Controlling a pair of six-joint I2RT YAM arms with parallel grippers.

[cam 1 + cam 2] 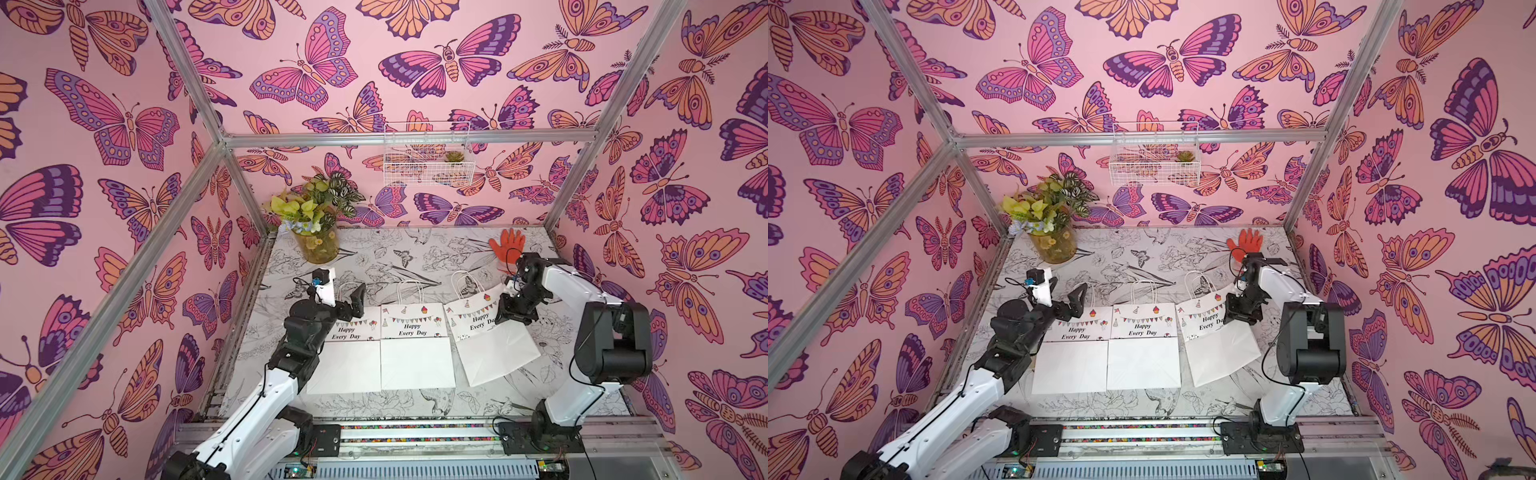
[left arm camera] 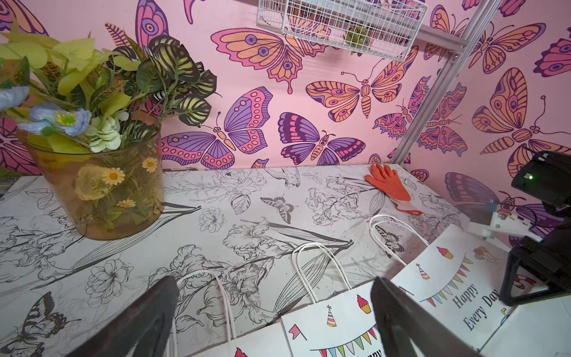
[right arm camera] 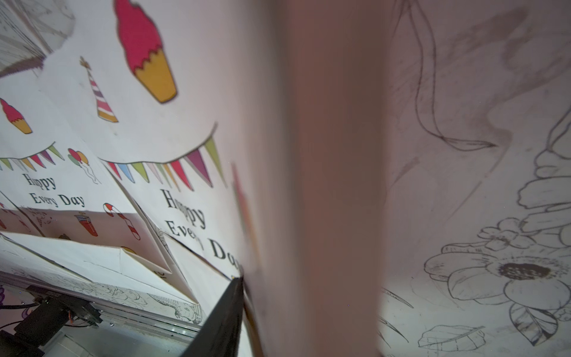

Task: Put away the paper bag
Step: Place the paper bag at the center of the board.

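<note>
3 paper bags (image 1: 415, 357) lie flat side by side on the table (image 1: 415, 257). The right gripper (image 1: 512, 318) sits at the edge of the tilted rightmost bag (image 1: 494, 353), grip impossible to tell; the left gripper (image 2: 275, 282) gapes wide, empty, over the handles of the leftmost bag (image 1: 345, 365)

In both top views the right end effector (image 1: 514, 318) covers the side edge of the right paper bag (image 1: 494, 357), cutting short its printed words, and whether the jaws touch the paper cannot be told. The left arm (image 1: 299, 336) hides an upper corner of the left paper bag (image 1: 349, 365). The right arm (image 1: 552, 276) hides the cuff of the orange glove (image 1: 505, 245). In the right wrist view a wide blurred brownish band (image 3: 330, 185) fills the middle, too soft to identify. In the left wrist view the picture's edge cuts off the fingers of the left end effector (image 2: 275, 284) and the wire basket (image 2: 340, 27).
</note>
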